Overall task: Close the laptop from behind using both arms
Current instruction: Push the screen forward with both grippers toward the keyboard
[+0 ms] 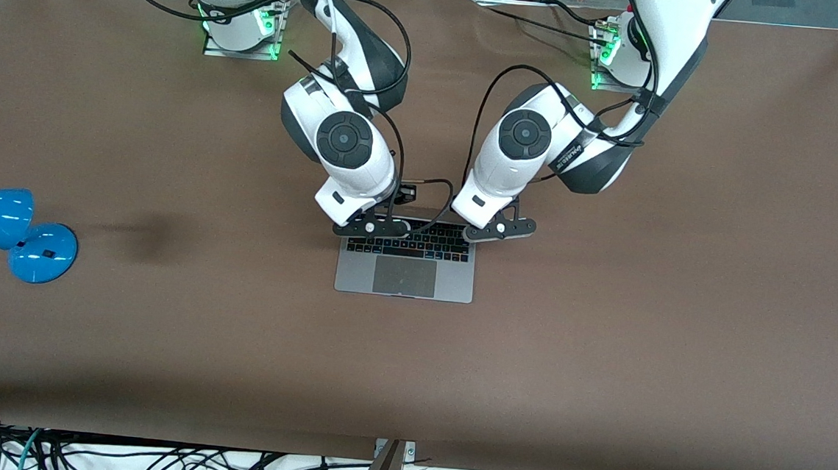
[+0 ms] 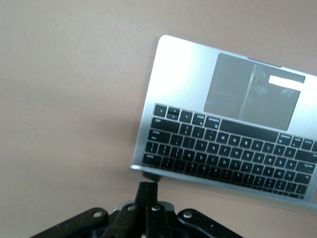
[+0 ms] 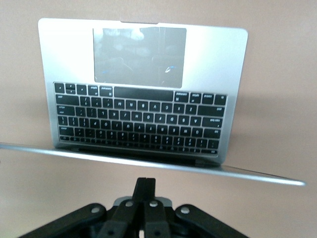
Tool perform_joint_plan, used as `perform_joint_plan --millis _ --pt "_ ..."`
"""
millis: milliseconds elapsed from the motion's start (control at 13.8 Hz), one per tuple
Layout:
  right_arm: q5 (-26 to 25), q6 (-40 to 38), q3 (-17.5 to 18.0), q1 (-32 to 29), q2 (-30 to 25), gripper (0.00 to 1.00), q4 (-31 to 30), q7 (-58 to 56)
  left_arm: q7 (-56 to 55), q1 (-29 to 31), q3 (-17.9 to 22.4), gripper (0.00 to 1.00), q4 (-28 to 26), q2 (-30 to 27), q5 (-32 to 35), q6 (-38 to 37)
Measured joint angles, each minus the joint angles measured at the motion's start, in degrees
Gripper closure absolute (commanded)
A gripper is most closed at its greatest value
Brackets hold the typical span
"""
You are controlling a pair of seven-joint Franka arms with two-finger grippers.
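Observation:
The grey laptop (image 1: 405, 274) lies open in the middle of the table, its black keyboard and trackpad showing. Its lid stands up and shows edge-on as a thin silver line in both wrist views. My right gripper (image 1: 372, 226) is shut and empty. It sits at the lid's top edge toward the right arm's end, fingertips (image 3: 146, 182) just clear of the edge on the lid's outer side, looking at the laptop (image 3: 218, 59). My left gripper (image 1: 500, 228) is shut and empty. It sits at the lid's other corner, fingertips (image 2: 147, 186) close under that corner of the laptop (image 2: 183, 69).
A blue desk lamp (image 1: 13, 232) lies on the brown table (image 1: 640, 339) at the right arm's end. Loose cables hang along the table's edge nearest the front camera. Bare table surrounds the laptop.

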Motion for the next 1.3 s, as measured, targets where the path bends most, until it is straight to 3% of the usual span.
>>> perform_joint_plan --millis 1302 --pt "-1.6 10.6 -4.8 0.0 6.5 1.00 0.0 -7.1 -3.0 -0.9 1.7 1.00 10.7 11.9 6.2 0.0"
